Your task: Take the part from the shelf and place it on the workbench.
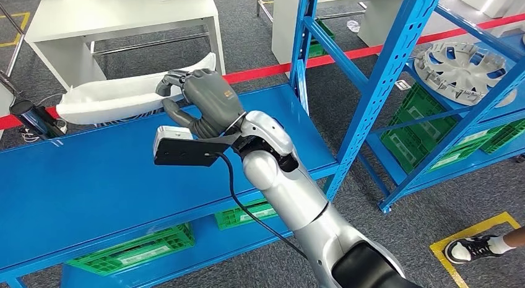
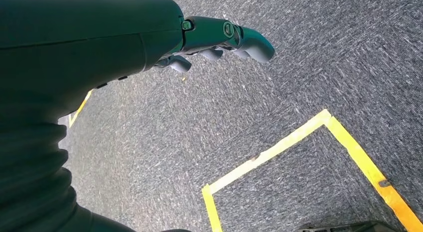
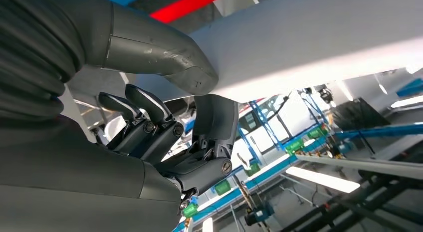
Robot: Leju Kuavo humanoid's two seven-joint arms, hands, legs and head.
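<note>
My right hand [image 1: 207, 102] grips the long white part [image 1: 117, 99] at its near end, thumb [image 3: 164, 52] pressed on one face and fingers [image 3: 149, 110] curled under the other. The part hangs just above the back edge of the blue shelf [image 1: 93, 183], so I judge the pick done and the carry in hand. My left hand [image 2: 224, 40] hangs over the carpet, fingers loosely apart, holding nothing. Next I must turn toward the white workbench [image 1: 124, 18] beyond and keep the part level.
</note>
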